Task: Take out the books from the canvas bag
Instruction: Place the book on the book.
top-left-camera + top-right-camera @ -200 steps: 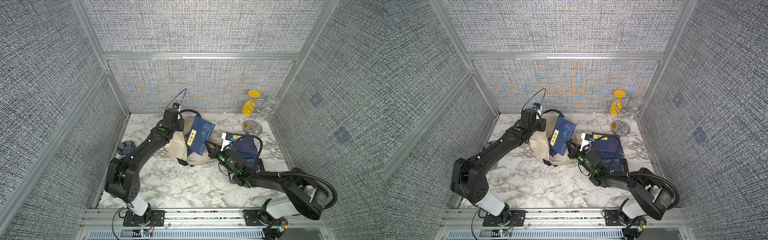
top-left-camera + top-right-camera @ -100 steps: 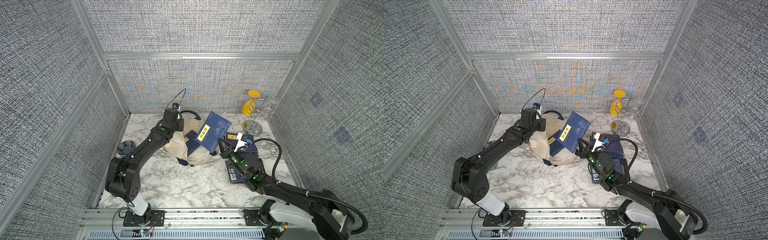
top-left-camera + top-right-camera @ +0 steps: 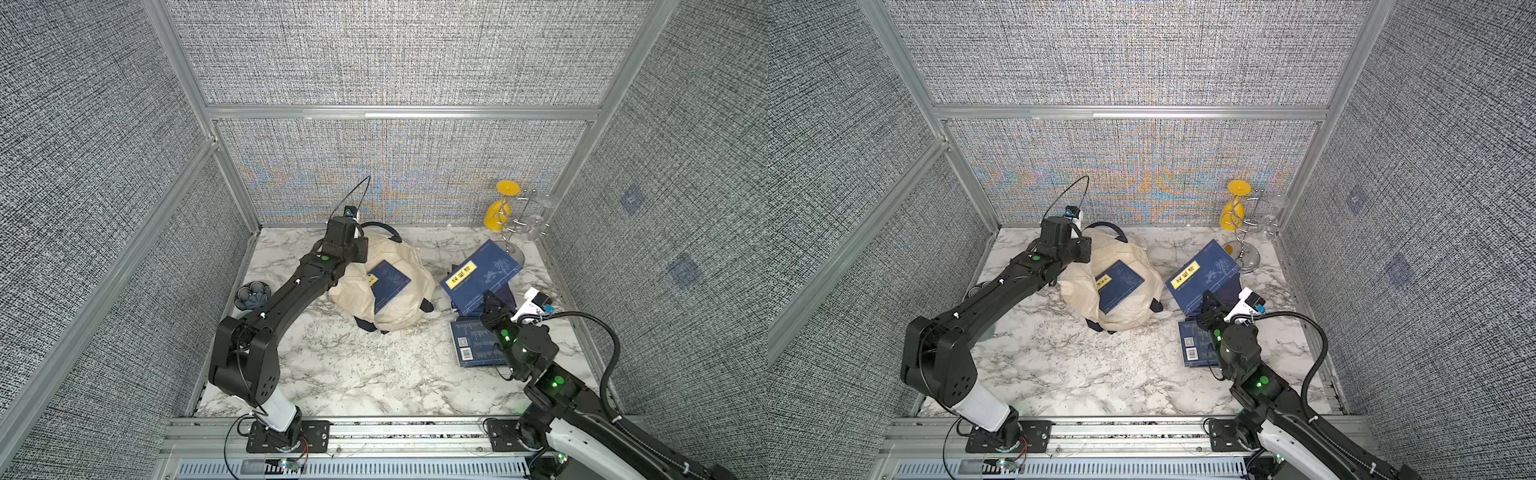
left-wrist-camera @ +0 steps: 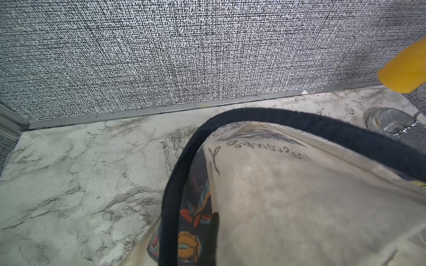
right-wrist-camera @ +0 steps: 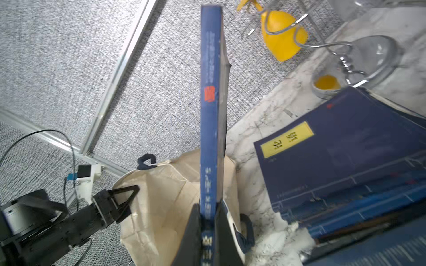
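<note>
marble table (image 3: 353,374) | on it: canvas bag (image 3: 399,318), books (image 3: 473,349), wire stand (image 3: 1250,259), dish (image 3: 250,294)

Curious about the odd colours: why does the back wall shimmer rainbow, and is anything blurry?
Both top views: likely moiré on the fine-woven back wall, not real colour. Left wrist view: yellow cup out of focus. Right wrist view: book soft near lens.

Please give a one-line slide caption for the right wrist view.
Right claw grips a navy book edge-on; the canvas bag lies beyond, other books on the marble table.
</note>
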### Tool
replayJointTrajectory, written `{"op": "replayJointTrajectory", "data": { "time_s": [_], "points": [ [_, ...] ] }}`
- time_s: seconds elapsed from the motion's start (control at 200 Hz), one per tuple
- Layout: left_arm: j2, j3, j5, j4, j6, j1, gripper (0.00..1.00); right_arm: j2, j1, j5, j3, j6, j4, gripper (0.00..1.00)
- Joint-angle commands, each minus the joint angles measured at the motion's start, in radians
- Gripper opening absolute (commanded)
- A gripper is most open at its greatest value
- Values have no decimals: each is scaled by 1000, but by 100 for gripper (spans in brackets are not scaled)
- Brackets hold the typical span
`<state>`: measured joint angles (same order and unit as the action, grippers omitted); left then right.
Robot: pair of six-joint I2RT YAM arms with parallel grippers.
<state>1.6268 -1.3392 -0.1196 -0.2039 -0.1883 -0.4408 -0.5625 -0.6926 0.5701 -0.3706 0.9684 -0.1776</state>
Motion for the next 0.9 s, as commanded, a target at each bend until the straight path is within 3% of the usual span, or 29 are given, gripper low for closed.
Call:
{"op": "replayJointTrajectory", "data": {
  "time_s": [0.0,0.16,0.385,0.895],
  "points": [
    [-7,-6,15,-12,-7,2,0,38,0,87,-8,118,193,0],
    [-7,-9,17,-14,-8,1,0,65,-1,129,-43,265,430,0],
    [-12,-12,21,-17,-8,1,0,117,-25,152,-19,392,547,0],
    [-20,-11,24,-17,-11,1,0,83,-50,106,11,571,635,0]
  ]
}}
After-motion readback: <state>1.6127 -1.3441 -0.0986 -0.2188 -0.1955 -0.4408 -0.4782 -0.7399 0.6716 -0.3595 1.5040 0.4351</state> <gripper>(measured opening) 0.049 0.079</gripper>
